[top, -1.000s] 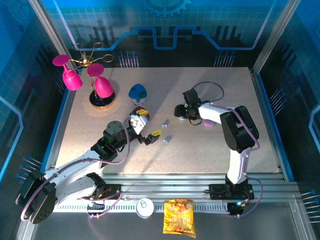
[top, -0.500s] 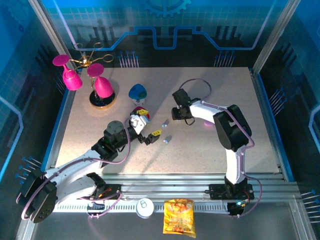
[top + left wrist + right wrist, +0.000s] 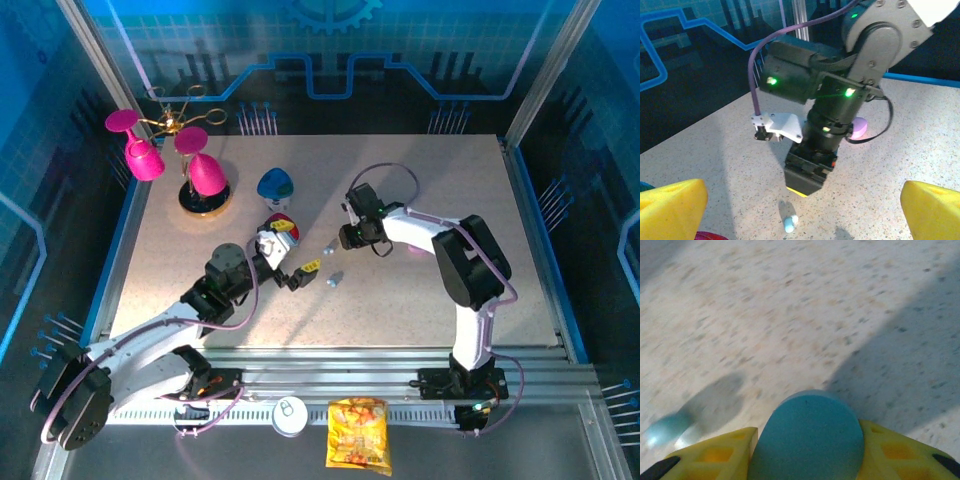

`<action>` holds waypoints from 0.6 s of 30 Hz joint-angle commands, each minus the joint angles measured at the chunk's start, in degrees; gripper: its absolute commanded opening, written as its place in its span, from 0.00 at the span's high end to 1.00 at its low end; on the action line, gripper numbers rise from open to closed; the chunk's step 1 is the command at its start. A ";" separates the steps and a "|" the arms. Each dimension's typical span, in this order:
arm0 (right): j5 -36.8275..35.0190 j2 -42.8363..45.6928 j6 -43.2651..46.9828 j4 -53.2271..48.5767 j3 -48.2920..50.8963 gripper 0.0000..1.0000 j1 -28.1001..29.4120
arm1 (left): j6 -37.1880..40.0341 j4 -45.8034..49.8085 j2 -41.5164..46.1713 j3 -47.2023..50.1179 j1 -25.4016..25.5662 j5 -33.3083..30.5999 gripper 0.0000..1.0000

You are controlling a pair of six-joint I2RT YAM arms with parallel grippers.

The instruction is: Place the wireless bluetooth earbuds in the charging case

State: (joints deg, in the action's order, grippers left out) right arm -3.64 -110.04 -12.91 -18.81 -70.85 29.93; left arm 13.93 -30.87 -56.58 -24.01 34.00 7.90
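Stock on the speckled counter (image 3: 450, 185), by item:

- earbud one (image 3: 330, 242), pale blue-grey: lay loose near the middle of the counter, just left of the right gripper (image 3: 346, 238)
- earbud two (image 3: 336, 279), same colour: lay a little nearer, apart from the first and right of the left gripper (image 3: 300, 248)
- right gripper: pointed down, tips low over the counter. Its yellow fingers (image 3: 715, 455) were closed on a teal-blue rounded piece (image 3: 810, 432). The blurred wrist view did not show whether this was a bud or something else
- left gripper: its yellow fingers (image 3: 675, 205) were spread wide with nothing between them, facing the right gripper with earbud one in between
- pinkish-purple pebble-shaped case (image 3: 858, 127): rested on the counter behind the right arm, partly hidden by it, to the right of both buds
- blue domed item (image 3: 275, 185): stood farther back, left of centre
- red, white and blue round item (image 3: 283, 233): lay beside the left gripper's far finger, contact not discernible
- magenta glasses on a gold stand (image 3: 190, 165): far left corner
- tin can (image 3: 290, 413) and snack bag (image 3: 358, 432): on the near rail, off the counter
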 commanded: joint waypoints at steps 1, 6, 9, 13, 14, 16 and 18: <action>7.83 4.78 9.29 -0.55 1.33 0.65 -0.45 | -2.65 -0.29 1.03 0.54 -1.15 -0.17 0.01; 10.33 4.94 15.11 -8.90 0.86 0.65 -0.49 | -3.47 -1.44 0.39 0.53 -1.35 0.58 0.01; 10.40 2.33 13.02 -13.02 -0.90 0.64 -0.43 | -3.56 -2.32 -0.02 0.49 -1.39 0.76 0.01; 7.75 1.34 9.88 -11.02 0.21 0.60 -0.31 | -3.13 -2.24 -0.05 0.23 -1.33 0.62 0.01; 7.39 1.79 9.05 -10.22 0.67 0.57 -0.23 | -3.05 -1.94 0.06 0.02 -1.30 0.70 0.01; 6.71 3.32 7.00 -8.68 1.51 0.51 -0.15 | -2.65 -0.92 0.28 -0.41 -1.31 0.95 0.01; 4.84 5.93 4.76 -5.85 3.33 0.44 0.53 | -2.34 -0.42 0.36 -0.65 -1.35 1.02 0.01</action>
State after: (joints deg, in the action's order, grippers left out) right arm 3.36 -107.50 -4.56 -27.00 -69.19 29.95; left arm 11.75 -31.68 -56.58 -24.01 33.06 7.94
